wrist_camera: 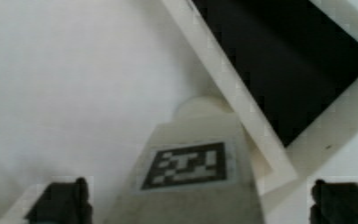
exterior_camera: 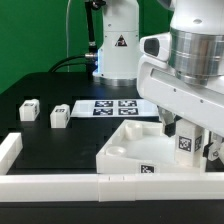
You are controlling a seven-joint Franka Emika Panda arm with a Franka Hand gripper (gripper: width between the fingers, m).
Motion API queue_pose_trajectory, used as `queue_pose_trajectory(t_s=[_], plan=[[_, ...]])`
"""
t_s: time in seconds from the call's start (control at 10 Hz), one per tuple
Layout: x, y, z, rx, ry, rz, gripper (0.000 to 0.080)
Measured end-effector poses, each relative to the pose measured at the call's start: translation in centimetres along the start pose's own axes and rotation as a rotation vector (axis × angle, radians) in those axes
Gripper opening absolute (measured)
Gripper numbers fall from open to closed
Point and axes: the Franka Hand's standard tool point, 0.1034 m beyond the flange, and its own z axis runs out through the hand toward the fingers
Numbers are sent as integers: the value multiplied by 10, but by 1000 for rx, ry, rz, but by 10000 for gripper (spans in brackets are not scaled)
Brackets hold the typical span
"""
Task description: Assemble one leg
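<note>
In the exterior view a leg (exterior_camera: 186, 144), a small white block with a black-and-white marker, stands upright at the right corner of the large white square panel (exterior_camera: 135, 148). My gripper (exterior_camera: 188, 138) is down over it, a finger on each side. In the wrist view the leg (wrist_camera: 190, 160) sits between the two dark fingertips (wrist_camera: 59, 201), with a gap on both sides. The jaws stand wide apart and open. Two more legs (exterior_camera: 28, 108) (exterior_camera: 59, 116) lie on the black table at the exterior view's left.
The marker board (exterior_camera: 110, 107) lies behind the panel. A long white bar (exterior_camera: 90, 186) runs along the table's front, and another (exterior_camera: 9, 150) lies at the exterior view's left. The robot base (exterior_camera: 118, 45) stands at the back.
</note>
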Motion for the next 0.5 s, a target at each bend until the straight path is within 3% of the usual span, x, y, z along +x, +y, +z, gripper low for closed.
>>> queue_pose_trajectory(t_s=[0.5], plan=[[0, 0, 0, 0, 0, 0, 649]])
